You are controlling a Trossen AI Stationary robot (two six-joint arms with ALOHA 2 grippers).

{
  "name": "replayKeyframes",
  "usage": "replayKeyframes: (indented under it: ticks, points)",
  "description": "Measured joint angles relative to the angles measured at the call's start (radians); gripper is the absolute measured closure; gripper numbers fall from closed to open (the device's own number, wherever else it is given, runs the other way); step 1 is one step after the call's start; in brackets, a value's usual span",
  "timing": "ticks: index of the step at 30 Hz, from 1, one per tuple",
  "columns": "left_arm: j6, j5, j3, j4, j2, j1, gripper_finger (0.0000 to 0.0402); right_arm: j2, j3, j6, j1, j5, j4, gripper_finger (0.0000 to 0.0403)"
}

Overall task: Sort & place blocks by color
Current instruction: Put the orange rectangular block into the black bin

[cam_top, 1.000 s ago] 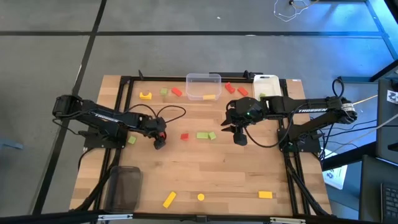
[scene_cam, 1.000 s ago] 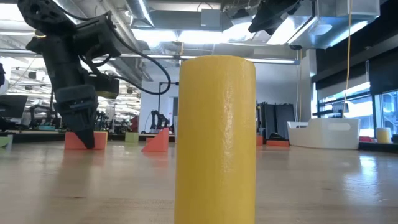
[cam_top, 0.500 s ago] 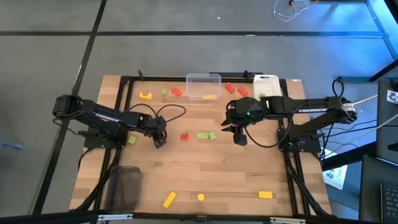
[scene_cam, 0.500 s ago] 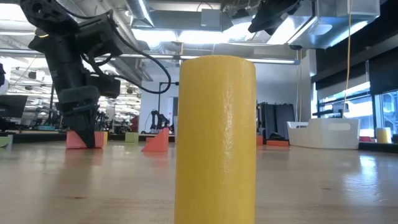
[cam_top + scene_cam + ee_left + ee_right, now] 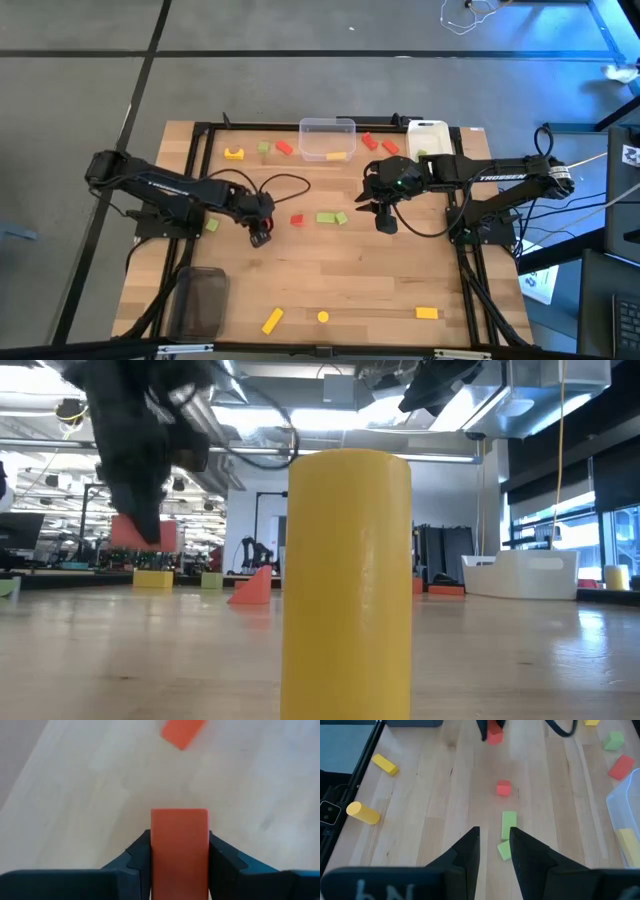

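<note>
My left gripper (image 5: 262, 236) hangs over the left middle of the table, shut on a red block (image 5: 179, 851). The low view shows that red block (image 5: 146, 532) in the air above the tabletop. A red cube (image 5: 296, 219) lies on the wood just to its right, with a green bar (image 5: 326, 217) and a green piece (image 5: 341, 218) beyond. My right gripper (image 5: 385, 222) hovers over the middle right, open, nothing between its fingers (image 5: 471, 847). More red, yellow and green blocks lie along the far and near edges. My left gripper pinches the red block by two opposite sides (image 5: 156, 851) between its two fingers (image 5: 137, 860). The fingers slant steeply down from the table's left side. The block's long face runs along the fingers, and the block is lifted clear of the table.
A clear container (image 5: 327, 138) with a yellow block (image 5: 336, 155) and a white container (image 5: 428, 135) stand at the far edge. A dark container (image 5: 200, 300) sits near left. A yellow cylinder (image 5: 323, 317) stands at the near edge between a yellow bar (image 5: 272, 320) and a yellow block (image 5: 427, 313).
My left gripper has risen from the tabletop and shifted a little toward the table's near edge. The red block, which stood on the wood between its fingers, has come up with it and now hangs clear of the table.
</note>
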Motion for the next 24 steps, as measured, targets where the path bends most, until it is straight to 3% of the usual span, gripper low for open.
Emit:
replayKeyframes:
  ticks: [9, 16, 21, 24]
  points:
    - [-0.290, 0.003, 0.169, -0.234, -0.001, -0.216, 0.0279, 0.000, 0.000, 0.025, 0.000, -0.012, 0.026, 0.0297]
    - [-0.647, 0.001, 0.187, -0.394, -0.002, -0.429, 0.0279, 0.000, -0.001, -0.116, 0.000, -0.318, 0.050, 0.0297]
    - [-0.784, -0.084, 0.187, -0.402, -0.002, -0.520, 0.0279, 0.000, -0.001, -0.129, -0.001, -0.316, 0.036, 0.0297]
    - [-0.805, -0.082, 0.187, -0.402, -0.002, -0.534, 0.0279, 0.000, -0.001, -0.129, 0.000, -0.315, 0.020, 0.0297]
